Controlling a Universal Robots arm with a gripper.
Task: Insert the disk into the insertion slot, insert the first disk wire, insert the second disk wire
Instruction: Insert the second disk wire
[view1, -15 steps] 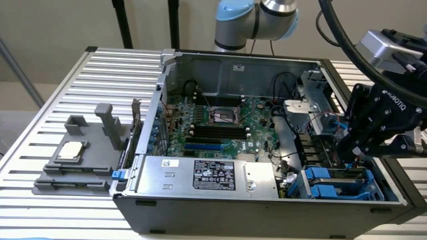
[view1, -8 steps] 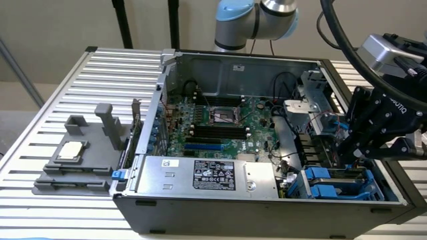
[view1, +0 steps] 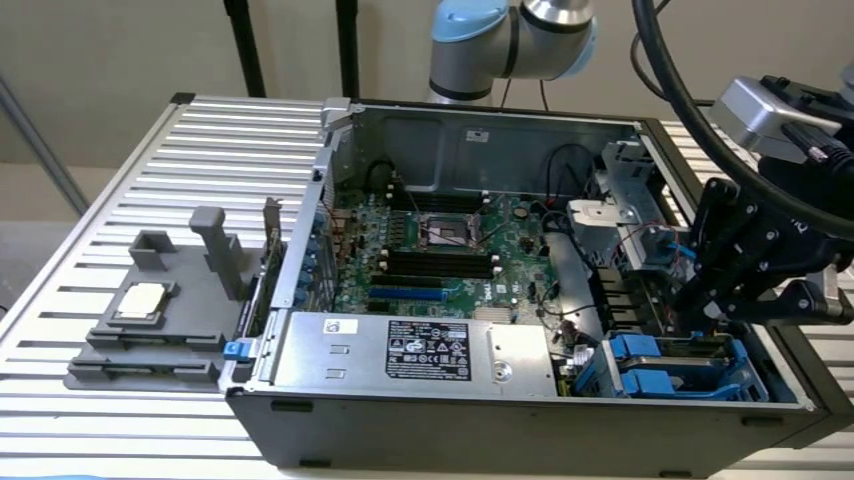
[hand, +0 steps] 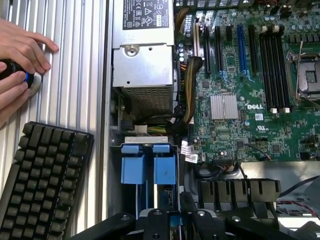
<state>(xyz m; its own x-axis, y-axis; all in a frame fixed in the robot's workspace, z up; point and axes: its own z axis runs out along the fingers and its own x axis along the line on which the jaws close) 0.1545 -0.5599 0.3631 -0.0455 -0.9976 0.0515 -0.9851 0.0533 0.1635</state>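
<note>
Over at nine o'clock in the exterior view, a grey fixture (view1: 158, 318) sits on the slatted table (view1: 240, 130), well apart from the work. Moving across, the open computer case (view1: 534, 425) has the silver power-supply box (view1: 414, 350) at about six o'clock and the green motherboard (view1: 447, 250) near the centre.

At four o'clock, in the case's near corner, is the business end. The disk (view1: 674, 362) lies with its blue carrier in the insertion slot (hand: 114, 165); in the wrist view its two blue tabs (hand: 148, 169) stand side by side.

By my reckoning the first step is in hand — the disk going into its bay — and I can't see whether it is fully home. I see no wire being handled. Finishing this step calls for the carrier to stay square to the bay walls, with pressure straight along them and clear of the cables just beside the bay.

At three o'clock the black gripper (view1: 699, 318) hangs just above the disk's far end. A sliver of blue shows at its tip in the wrist view — clamped or merely close, I cannot tell.

Outside the case, a person's hand (hand: 20, 55) rests on a small knob beside a black keyboard (hand: 42, 185).
</note>
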